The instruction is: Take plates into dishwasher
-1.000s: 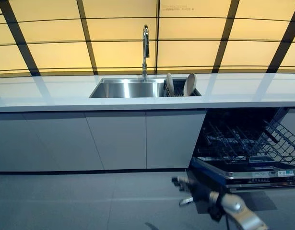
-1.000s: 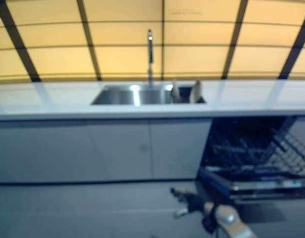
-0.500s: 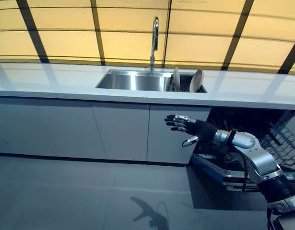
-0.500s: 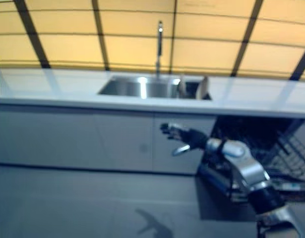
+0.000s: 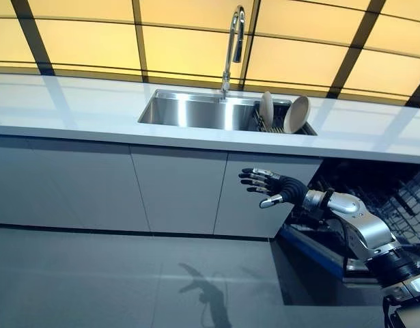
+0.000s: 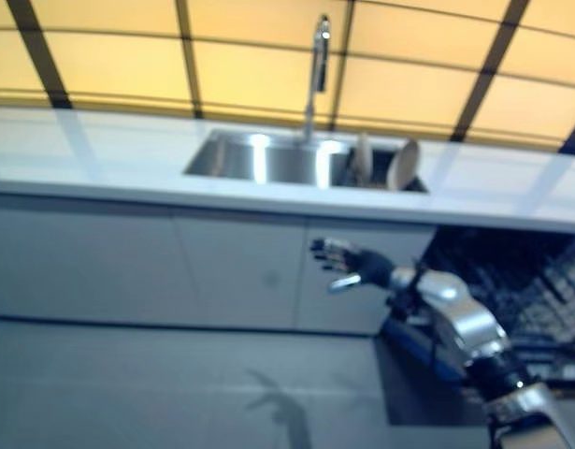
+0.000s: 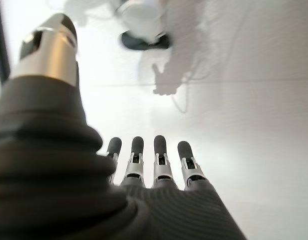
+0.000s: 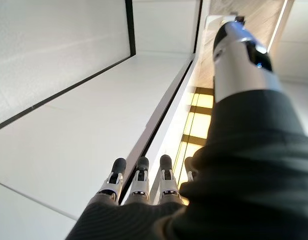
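— Since a second ago, what has changed around the plates point(image 5: 285, 113)?

— Nothing about the plates themselves: both stand on edge in the dark rack point(image 5: 271, 122) at the right end of the sink point(image 5: 196, 113), as before. What has moved is the right robot hand point(image 5: 272, 188), which has risen from low near the floor to hang in front of the cabinet doors point(image 5: 182, 191), just below the bench point(image 5: 73, 109) edge. The whole picture has also shifted, so the camera has moved too.

— How does that robot hand stand?

— Spread, fingers straight and thumb apart, holding nothing. It is below the plates and a little to their left, well apart from them.

— And the left robot hand point(image 7: 154, 165)?

— It shows only in its own wrist view, fingers straight over pale floor, empty and moving.

— Where is the dishwasher point(image 5: 373, 205)?

— Open at the right, beside the cabinet doors, with its dark wire racks pulled out behind the right arm.

— So what does this mean for the task?

— I judge it barely begun: no plate is taken yet. The raise looks like the start of a reach, and the robot hand would need to go up over the bench edge to the rack.
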{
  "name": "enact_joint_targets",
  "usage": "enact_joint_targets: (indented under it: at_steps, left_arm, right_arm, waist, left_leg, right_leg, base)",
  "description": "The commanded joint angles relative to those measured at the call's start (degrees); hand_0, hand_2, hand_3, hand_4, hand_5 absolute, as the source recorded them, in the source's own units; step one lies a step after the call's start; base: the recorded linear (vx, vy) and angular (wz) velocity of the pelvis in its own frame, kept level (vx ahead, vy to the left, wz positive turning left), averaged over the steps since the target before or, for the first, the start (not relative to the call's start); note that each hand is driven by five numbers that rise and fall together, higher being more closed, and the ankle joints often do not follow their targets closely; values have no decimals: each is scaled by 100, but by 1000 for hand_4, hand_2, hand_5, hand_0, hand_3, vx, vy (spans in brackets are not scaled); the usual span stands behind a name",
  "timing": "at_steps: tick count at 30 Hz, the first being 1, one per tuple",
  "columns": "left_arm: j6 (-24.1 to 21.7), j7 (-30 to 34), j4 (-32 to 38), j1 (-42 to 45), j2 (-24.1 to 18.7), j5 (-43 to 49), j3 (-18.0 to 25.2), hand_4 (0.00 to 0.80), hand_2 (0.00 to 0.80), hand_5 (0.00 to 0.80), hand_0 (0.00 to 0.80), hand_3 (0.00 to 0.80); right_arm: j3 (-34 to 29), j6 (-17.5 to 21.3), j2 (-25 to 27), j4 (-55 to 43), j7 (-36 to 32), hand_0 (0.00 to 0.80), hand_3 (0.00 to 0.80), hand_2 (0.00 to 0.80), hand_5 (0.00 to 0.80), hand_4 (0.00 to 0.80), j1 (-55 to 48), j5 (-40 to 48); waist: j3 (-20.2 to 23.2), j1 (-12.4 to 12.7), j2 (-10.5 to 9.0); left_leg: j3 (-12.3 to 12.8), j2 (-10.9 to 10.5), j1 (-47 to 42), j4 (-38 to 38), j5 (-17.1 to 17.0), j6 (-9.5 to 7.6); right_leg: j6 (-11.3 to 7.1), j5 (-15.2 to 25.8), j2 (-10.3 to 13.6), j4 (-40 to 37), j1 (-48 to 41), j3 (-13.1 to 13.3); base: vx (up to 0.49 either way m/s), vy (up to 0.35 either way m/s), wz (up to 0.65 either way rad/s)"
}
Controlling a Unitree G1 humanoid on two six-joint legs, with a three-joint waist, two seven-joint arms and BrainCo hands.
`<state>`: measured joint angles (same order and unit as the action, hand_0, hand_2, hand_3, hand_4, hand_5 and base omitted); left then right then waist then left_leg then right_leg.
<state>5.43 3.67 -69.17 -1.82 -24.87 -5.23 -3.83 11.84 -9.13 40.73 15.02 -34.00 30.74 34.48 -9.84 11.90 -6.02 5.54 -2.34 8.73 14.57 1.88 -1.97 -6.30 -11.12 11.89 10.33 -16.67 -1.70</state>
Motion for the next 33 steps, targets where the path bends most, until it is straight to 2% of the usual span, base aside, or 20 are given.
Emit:
enact_joint_targets:
  at_steps: [1, 2, 3, 5, 6, 7, 8, 10, 12, 14, 15, 16, 17, 18, 21, 24, 25, 28, 32, 33]
  left_arm:
    - [-19, 24, -192, 240, -133, 152, -295, 0, 0, 0, 0, 0]
    - [-26, 37, -222, 220, -139, 178, -311, 0, 0, 0, 0, 0]
    - [-60, 13, -316, 161, -147, 199, -392, 0, 0, 0, 0, 0]
    - [-62, -37, -381, 100, -136, 145, -426, 0, 0, 0, 0, 0]
    - [17, -47, -381, 22, -114, 182, -465, 0, 0, 0, 0, 0]
    - [31, -49, -370, 15, -107, 190, -466, 0, 0, 0, 0, 0]
    - [98, -67, -314, 3, -82, 228, -464, 0, 0, 0, 0, 0]
    - [175, -103, -245, 9, -55, 277, -429, 0, 0, 0, 0, 0]
    - [180, -133, -337, 2, -43, 290, -408, 0, 0, 0, 0, 0]
    - [181, -164, -426, -25, -18, 274, -435, 0, 0, 0, 0, 0]
    - [190, -210, -440, -11, 3, 207, -449, 0, 0, 0, 0, 0]
    - [190, -211, -440, -11, 5, 206, -449, 0, 0, 0, 0, 0]
    - [147, -237, -421, 87, 0, 194, -410, 0, 0, 0, 0, 0]
    - [74, -291, -451, 184, 23, 167, -364, 0, 0, 0, 0, 0]
    - [72, -274, -281, 329, 48, 129, -209, 0, 0, 0, 0, 0]
    - [-4, -142, -161, 369, 38, 250, -246, 0, 0, 0, 0, 0]
    - [48, -112, -71, 344, 31, 261, -296, 0, 0, 0, 0, 0]
    - [208, -45, 155, 197, -30, 309, -373, 0, 0, 0, 0, 0]
    - [270, 46, 335, 101, -88, 242, -440, 0, 0, 0, 0, 0]
    - [243, 67, 318, 121, -102, 228, -411, 0, 0, 0, 0, 0]
  right_arm:
    - [-381, 433, 156, 238, 327, 0, 0, 0, 0, 0, 261, 515]
    - [-405, 440, 161, 285, 318, 0, 0, 0, 0, 0, 277, 542]
    - [-443, 545, 158, 416, 434, 0, 0, 0, 0, 0, 345, 792]
    - [-481, 540, 120, 456, 559, 0, 0, 0, 0, 0, 430, 933]
    - [-543, 525, 162, 498, 788, 0, 0, 0, 0, 0, 533, 973]
    - [-546, 517, 171, 498, 798, 0, 0, 0, 0, 0, 547, 977]
    - [-596, 461, 223, 479, 823, 0, 0, 0, 0, 0, 564, 987]
    - [-731, 403, 361, 419, 810, 0, 0, 0, 0, 0, 497, 1040]
    - [-865, 345, 534, 501, 756, 0, 0, 0, 0, 0, 455, 1126]
    - [-901, 301, 673, 686, 660, 0, 0, 0, 0, 0, 539, 1172]
    - [-931, 277, 782, 773, 643, 0, 0, 0, 0, 0, 606, 1100]
    - [-928, 278, 784, 775, 642, 0, 0, 0, 0, 0, 609, 1100]
    - [-903, 299, 797, 787, 676, 0, 0, 0, 0, 0, 665, 1122]
    - [-841, 225, 792, 704, 790, 0, 0, 0, 0, 0, 697, 1214]
    - [-845, 129, 747, 770, 852, 0, 0, 0, 0, 0, 729, 983]
    - [-801, 232, 778, 903, 843, 0, 0, 0, 0, 0, 734, 803]
    - [-809, 292, 807, 875, 887, 0, 0, 0, 0, 0, 697, 814]
    - [-840, 308, 814, 675, 1026, 0, 0, 0, 0, 0, 664, 748]
    - [-795, 292, 994, 514, 1027, 0, 0, 0, 0, 0, 623, 690]
    - [-789, 265, 1025, 482, 1008, 0, 0, 0, 0, 0, 613, 683]
  waist:
    - [532, 34, 59]
    - [550, 7, 80]
    - [591, -122, 163]
    - [581, -281, 198]
    - [525, -508, 231]
    - [520, -545, 249]
    - [485, -684, 275]
    - [365, -928, 244]
    - [313, -1259, 102]
    - [268, -1441, 199]
    - [241, -1492, 248]
    - [235, -1493, 253]
    - [225, -1414, 151]
    - [248, -1354, 95]
    - [328, -1276, 40]
    - [414, -1278, 153]
    - [432, -1310, 127]
    - [382, -1301, 229]
    - [334, -1386, 264]
    - [349, -1392, 278]
  left_leg:
    - [-379, 294, 758, -281, -682, 105]
    - [-370, 280, 686, -320, -669, 83]
    - [-396, 236, 408, -469, -624, 36]
    - [-431, 169, 131, -602, -568, 21]
    - [-538, 63, -270, -755, -510, 13]
    - [-554, 66, -341, -787, -515, 18]
    - [-629, 32, -668, -887, -424, 27]
    - [-814, -53, -1117, -974, -121, 12]
    - [-1130, -209, -1643, -1027, 328, -21]
    - [-1290, -61, -1995, -1033, 563, -14]
    - [-1363, 54, -2180, -980, 753, -9]
    - [-1364, 59, -2184, -974, 760, -9]
    - [-1352, 55, -2119, -799, 917, -32]
    - [-1343, 58, -2090, -654, 1007, 18]
    - [-1373, 85, -2126, -703, 943, 120]
    - [-1319, 349, -2356, -1004, 889, 232]
    - [-1294, 392, -2309, -1080, 764, 299]
    - [-1250, 623, -2183, -1186, 641, 427]
    - [-1317, 798, -2214, -980, 674, 610]
    - [-1358, 858, -2212, -839, 534, 655]
  right_leg:
    - [-210, 1818, 402, 886, -133, 42]
    - [-216, 1908, 379, 1100, -29, 71]
    - [-192, 2151, 287, 1624, 395, 150]
    - [-139, 2128, 167, 1892, 914, 184]
    - [-13, 1798, -182, 1540, 1492, 69]
    - [1, 1821, -234, 1425, 1603, 24]
    - [30, 1820, -353, 1012, 2054, -130]
    - [-16, 1929, -409, 456, 2466, -238]
    - [-231, 2519, -412, -702, 2961, -130]
    - [-303, 2695, -528, -1468, 3145, -192]
    - [-269, 2708, -511, -1427, 3276, -184]
    - [-269, 2707, -515, -1427, 3269, -187]
    - [-195, 2561, -364, -1095, 3063, -187]
    - [-176, 2553, -375, -938, 2903, -115]
    - [-127, 2407, -363, -647, 2744, 0]
    - [-84, 2204, -432, -595, 2626, -61]
    - [-58, 2163, -394, -570, 2616, -36]
    - [-66, 1892, -414, -398, 2566, -45]
    - [-29, 1751, -338, -85, 2759, -114]
    - [14, 1710, -355, -55, 2758, -143]
  base:
    - [210, 175, -11]
    - [265, 218, -11]
    - [237, 182, 2]
    - [389, 161, 31]
    - [431, 94, 29]
    - [469, 27, 22]
    - [358, -99, 23]
    - [462, -178, 35]
    - [563, -230, 68]
    - [492, -207, 66]
    - [361, -192, 44]
    - [261, -292, 53]
    - [203, -289, 46]
    - [268, -352, 53]
    - [219, -181, 23]
    - [258, -95, -1]
    - [185, -77, -1]
    - [101, -93, 4]
    - [112, -88, 12]
    - [187, -87, 16]
